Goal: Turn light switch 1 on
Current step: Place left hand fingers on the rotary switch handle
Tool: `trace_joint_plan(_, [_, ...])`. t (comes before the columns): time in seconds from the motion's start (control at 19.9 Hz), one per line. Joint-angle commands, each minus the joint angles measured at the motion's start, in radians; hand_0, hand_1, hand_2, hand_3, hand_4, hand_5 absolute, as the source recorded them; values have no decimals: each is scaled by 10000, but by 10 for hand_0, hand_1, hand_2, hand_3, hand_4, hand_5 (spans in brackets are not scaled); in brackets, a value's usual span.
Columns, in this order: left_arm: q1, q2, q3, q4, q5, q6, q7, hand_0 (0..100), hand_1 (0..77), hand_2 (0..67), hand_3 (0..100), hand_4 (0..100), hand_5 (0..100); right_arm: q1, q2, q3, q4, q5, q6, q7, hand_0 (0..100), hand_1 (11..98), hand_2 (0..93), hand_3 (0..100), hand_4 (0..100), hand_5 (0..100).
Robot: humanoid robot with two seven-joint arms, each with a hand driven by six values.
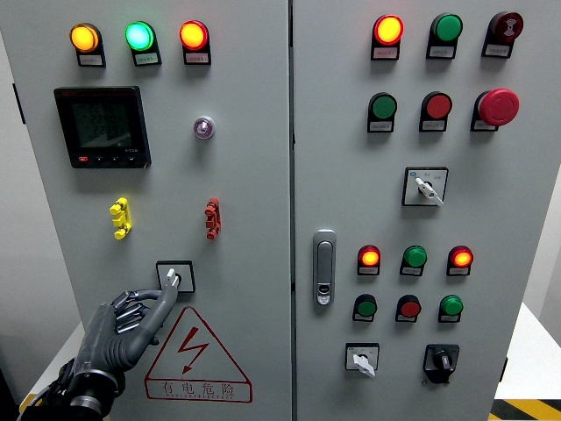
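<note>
Grey control cabinet [254,53], two doors, seam just right of centre.

Left door count: three lit pilot lamps along the top – amber [84,38], green [139,36], orange-red [193,35]. One dark digital meter [102,126] below them, readout too blurred to read. One small round key-type fitting [203,128] right of the meter. Two terminal-like clips mid-door: yellow [120,218], red [212,218]. One rotary switch [174,277] on a square black plate, white lever, low on the door and just above the red-outlined lightning warning triangle [192,355]. That is the task's thing.

Right door count: a top row with a lit red lamp [387,30], a green button and a red buzzer-like unit; below that a green button, a red button and one red mushroom stop button [498,107]. Three more selector switches: one white-levered [425,187] mid-door, one white-levered [361,358] and one black-knobbed [440,359] at the bottom. Six small lamps or buttons in two rows of three between them. One metal door latch [324,267] beside the seam.

Room: pale wall to either side, yellow-black hazard stripe [526,409] on the floor at lower right.

Left robot hand [123,329], dark grey, comes in from lower left. Index finger [166,298] is extended, with its tip at the switch lever; the other fingers are loosely curled. It grasps nothing. Right arm not visible.
</note>
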Motion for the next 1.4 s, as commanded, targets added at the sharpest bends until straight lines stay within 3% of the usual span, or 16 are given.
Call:
trace_joint_plan(0.0, [-115, 23, -6, 41, 10, 80, 0, 0, 568, 443, 839, 998, 709, -3, 0, 0, 0, 0, 0, -15, 0, 226, 0, 110, 230, 146])
trace_joint_plan(0.4, [-391, -7, 24, 194, -6, 172, 551, 0, 580, 450, 842, 1000, 719, -3, 0, 0, 0, 0, 0, 0, 0, 225, 0, 110, 230, 146])
trace_joint_plan(1.15, [-652, -38, 101, 363, -6, 233, 859, 0, 556, 470, 863, 1000, 721, -3, 0, 0, 0, 0, 0, 0, 0, 225, 0, 112, 230, 146])
trace_joint_plan(1.35, [-652, -38, 101, 363, -6, 479, 875, 0, 559, 471, 867, 1000, 721, 12, 0, 0, 0, 0, 0, -15, 0, 225, 0, 111, 230, 146])
